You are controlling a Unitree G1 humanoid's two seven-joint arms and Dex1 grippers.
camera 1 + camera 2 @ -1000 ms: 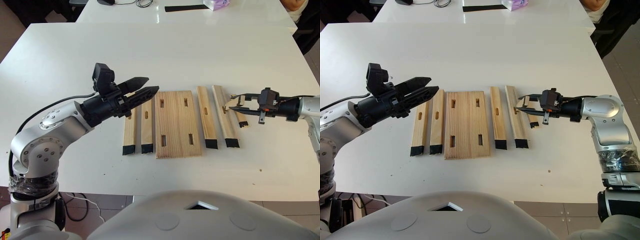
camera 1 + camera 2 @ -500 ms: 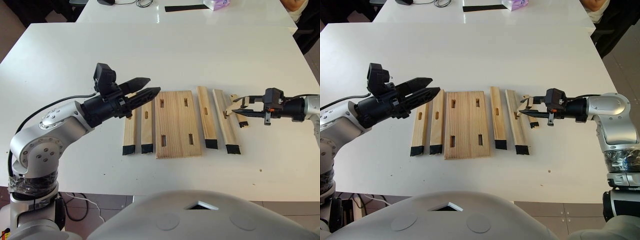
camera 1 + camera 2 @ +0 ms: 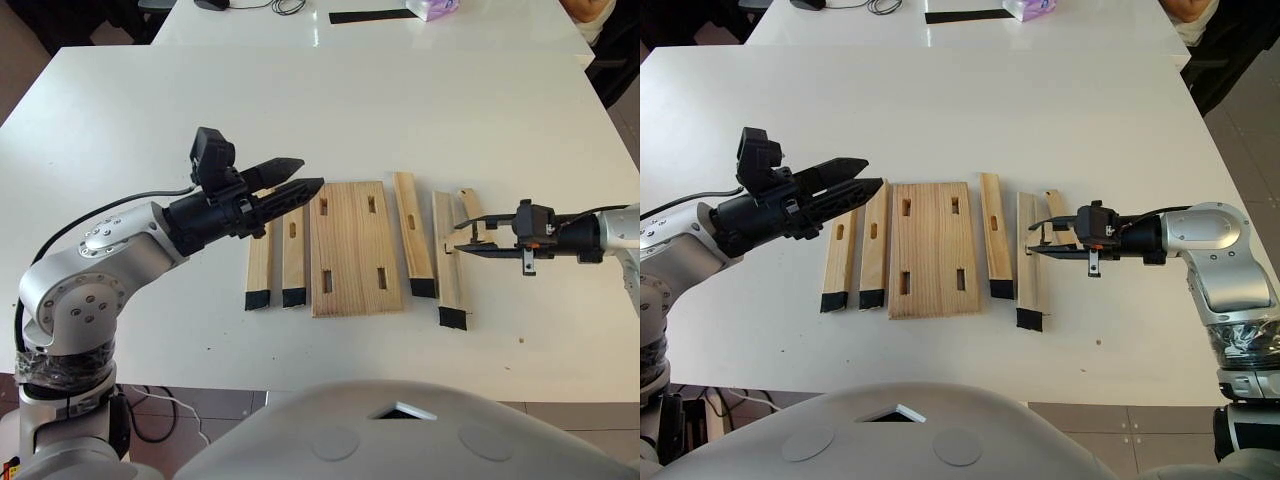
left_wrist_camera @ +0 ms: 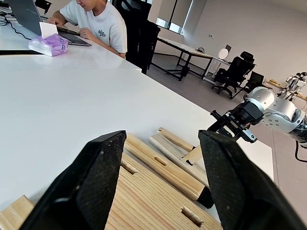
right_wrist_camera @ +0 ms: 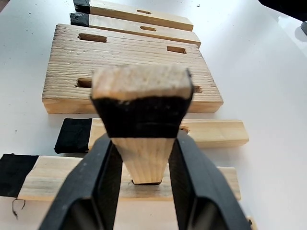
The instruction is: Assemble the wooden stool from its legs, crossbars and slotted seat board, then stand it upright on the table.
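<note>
Now the right gripper (image 3: pixel 1040 240) fingers clamp a short crossbar (image 5: pixel 141 158), its end meeting the slot of the rightmost leg (image 3: pixel 1028 285) on the counter (image 3: pixel 400 100). The left gripper (image 3: pixel 308 172) hovers open beside the seat board (image 3: pixel 355 250). Next, probably, press the crossbar squarely in.

Silver jointed arms (image 3: pixel 100 262) (black cable (image 3: pixel 62 233))

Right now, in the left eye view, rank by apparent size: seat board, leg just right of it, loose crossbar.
1. Seat board
2. Leg
3. Loose crossbar, clearly smallest though the right gripper, shut on a second crossbar, covers part of it
</note>
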